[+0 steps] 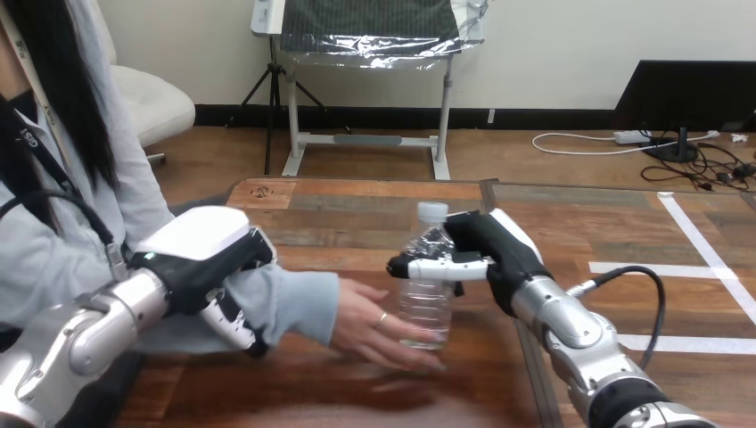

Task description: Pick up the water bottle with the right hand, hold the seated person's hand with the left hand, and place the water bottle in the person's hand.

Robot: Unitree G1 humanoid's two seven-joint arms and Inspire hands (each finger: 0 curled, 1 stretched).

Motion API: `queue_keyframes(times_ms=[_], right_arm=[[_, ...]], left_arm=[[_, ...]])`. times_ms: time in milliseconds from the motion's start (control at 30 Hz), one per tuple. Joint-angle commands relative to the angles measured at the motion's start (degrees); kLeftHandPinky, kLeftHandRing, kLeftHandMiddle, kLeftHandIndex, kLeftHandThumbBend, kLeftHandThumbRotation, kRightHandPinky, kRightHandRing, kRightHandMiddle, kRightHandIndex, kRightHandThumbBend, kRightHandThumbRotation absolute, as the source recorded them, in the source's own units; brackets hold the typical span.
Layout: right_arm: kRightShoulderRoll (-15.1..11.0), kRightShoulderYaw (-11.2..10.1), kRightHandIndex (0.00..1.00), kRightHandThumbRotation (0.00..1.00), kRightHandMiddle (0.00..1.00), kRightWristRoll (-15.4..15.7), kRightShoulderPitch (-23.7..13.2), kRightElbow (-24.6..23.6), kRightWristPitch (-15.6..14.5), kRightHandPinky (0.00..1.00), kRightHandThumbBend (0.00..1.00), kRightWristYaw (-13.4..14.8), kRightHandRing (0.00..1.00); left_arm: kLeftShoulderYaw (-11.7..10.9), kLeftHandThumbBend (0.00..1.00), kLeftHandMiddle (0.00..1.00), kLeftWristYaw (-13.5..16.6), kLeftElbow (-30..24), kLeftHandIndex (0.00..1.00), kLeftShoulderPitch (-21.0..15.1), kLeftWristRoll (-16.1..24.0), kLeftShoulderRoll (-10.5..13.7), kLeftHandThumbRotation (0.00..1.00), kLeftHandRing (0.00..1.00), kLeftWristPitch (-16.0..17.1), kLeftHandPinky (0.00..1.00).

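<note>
Left arm (pixel 89 325) in from lower left, left hand (pixel 209 259) curled round person's forearm (pixel 294 301); right arm (pixel 579 334) from lower right, right hand (pixel 495 254) clasping bottle (pixel 426 303).

Wooden table (pixel 357 201) and its load
A water bottle (pixel 426 285) is stood upright; the person's hand (pixel 365 321) is rested at its left, white tape strips (pixel 677 267) well to its right.

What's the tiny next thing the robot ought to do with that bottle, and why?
Probably ease the water bottle a little toward the person's palm before letting go. The right hand is curled round it, its base sits at the person's hand, by the fingers, and the left hand grips the sleeved forearm.
</note>
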State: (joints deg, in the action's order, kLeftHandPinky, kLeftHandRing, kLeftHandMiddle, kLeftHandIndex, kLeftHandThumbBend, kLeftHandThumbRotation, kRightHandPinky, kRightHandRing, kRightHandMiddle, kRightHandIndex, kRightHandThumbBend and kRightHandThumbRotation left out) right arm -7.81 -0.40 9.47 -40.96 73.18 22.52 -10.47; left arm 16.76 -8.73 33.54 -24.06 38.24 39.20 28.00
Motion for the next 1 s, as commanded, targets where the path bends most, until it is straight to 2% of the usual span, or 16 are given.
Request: queue_keyframes(times_ms=[0, 167, 533, 667, 967], right_arm=[[1.7, 0.4, 0.24, 0.0, 0.22, -0.2, -10.6, -2.9, 5.5, 0.09, 0.66, 1.0, 0.15], [2.4, 0.9, 0.24, 0.0, 0.22, -0.1, -9.7, -4.3, 7.0, 0.09, 0.66, 0.6, 0.14], [4.1, 0.3, 0.23, 0.0, 0.2, -2.8, -6.8, -9.4, 11.2, 0.08, 0.66, -3.6, 0.13], [4.7, 0.4, 0.23, 0.0, 0.2, -3.7, -5.3, -12.6, 11.3, 0.08, 0.66, -4.7, 0.13], [5.7, 1.4, 0.22, 0.0, 0.19, -5.2, -0.5, -23.4, 9.9, 0.07, 0.66, -6.5, 0.12]], left_arm=[[-1.7, 0.92, 0.31, 1.3, -1.8, 0.3, -11.3, -1.6, -0.5, 0.02, 0.24, 2.1, 0.19], [-1.2, 0.92, 0.32, 1.7, -0.9, 0.31, -12.2, -0.9, -1.1, 0.02, 0.25, 2.1, 0.2], [-0.8, 0.94, 0.32, 2.1, 0.7, 0.31, -13.3, -0.4, -2.1, 0.02, 0.25, 2.3, 0.2], [-0.7, 0.94, 0.32, 1.9, 1.0, 0.31, -13.4, -0.5, -2.2, 0.02, 0.25, 2.5, 0.2], [-0.3, 0.94, 0.32, 2.6, 2.5, 0.31, -14.1, -0.1, -2.5, 0.03, 0.26, 3.3, 0.21]])
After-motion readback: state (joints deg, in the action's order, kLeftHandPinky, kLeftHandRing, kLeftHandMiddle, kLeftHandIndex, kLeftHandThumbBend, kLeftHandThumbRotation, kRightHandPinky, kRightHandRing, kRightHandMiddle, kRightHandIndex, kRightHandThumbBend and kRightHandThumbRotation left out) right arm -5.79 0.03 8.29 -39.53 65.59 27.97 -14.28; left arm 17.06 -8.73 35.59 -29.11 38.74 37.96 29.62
